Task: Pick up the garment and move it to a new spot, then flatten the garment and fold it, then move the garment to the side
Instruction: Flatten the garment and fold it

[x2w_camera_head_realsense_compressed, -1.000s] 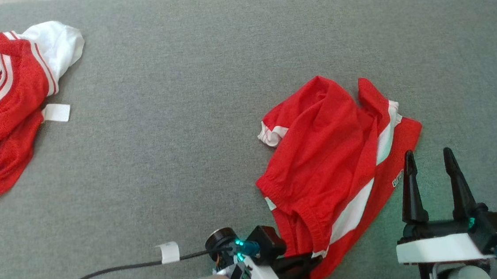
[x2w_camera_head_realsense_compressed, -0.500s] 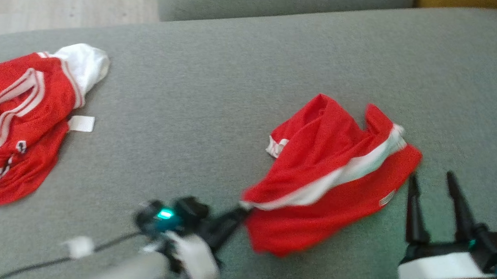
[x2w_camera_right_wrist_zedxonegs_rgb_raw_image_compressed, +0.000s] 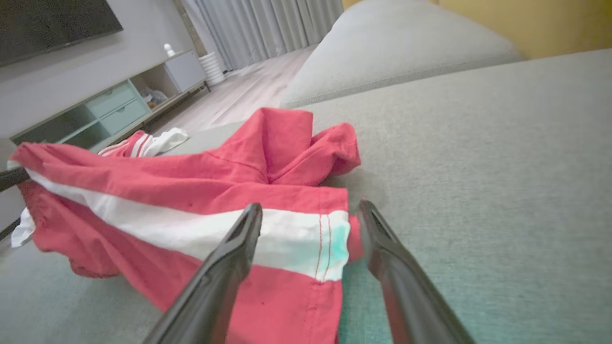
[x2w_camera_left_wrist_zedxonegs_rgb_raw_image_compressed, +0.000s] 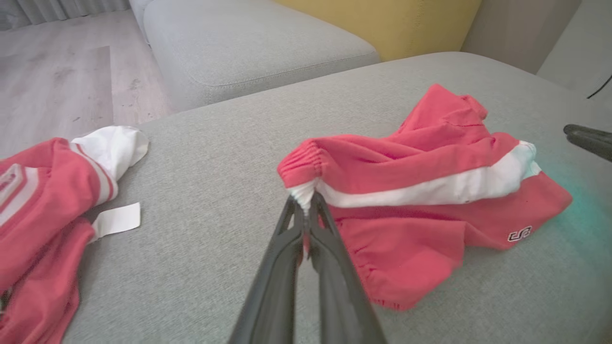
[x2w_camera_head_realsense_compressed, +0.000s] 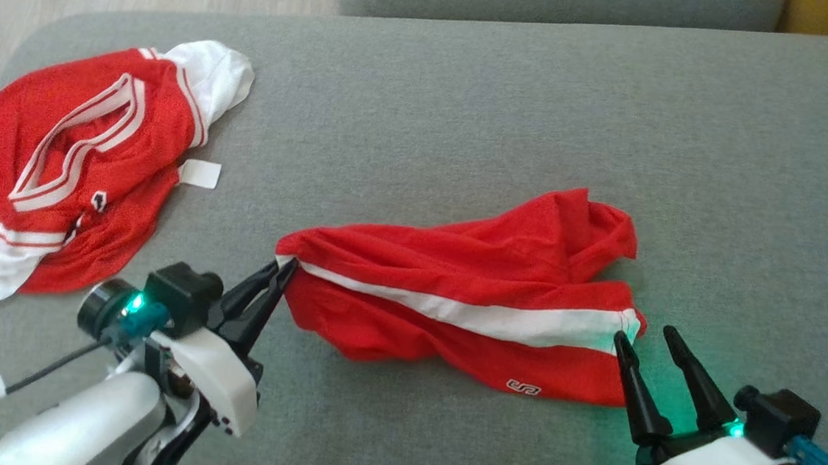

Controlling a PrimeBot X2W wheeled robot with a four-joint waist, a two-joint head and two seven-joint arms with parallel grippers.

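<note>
While clamped on the waistband corner of the red shorts [x2w_camera_head_realsense_compressed: 456, 265], left claw [x2w_camera_head_realsense_compressed: 285, 268] holds them stretched across the grey sofa cushion [x2w_camera_head_realsense_compressed: 430, 115]; right claw [x2w_camera_head_realsense_compressed: 644, 333] spread apart (nothing gripped) at the striped hem.

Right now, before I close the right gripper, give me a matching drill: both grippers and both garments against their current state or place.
1. left gripper
2. right gripper
3. red shorts
4. red-and-white jersey

A. open, at the shorts' hem end
B. crumpled at the left end of the cushion
C. shut on the shorts' waistband end
D. stretched out between the two grippers

Pairs: 1-C, 2-A, 3-D, 4-B
</note>
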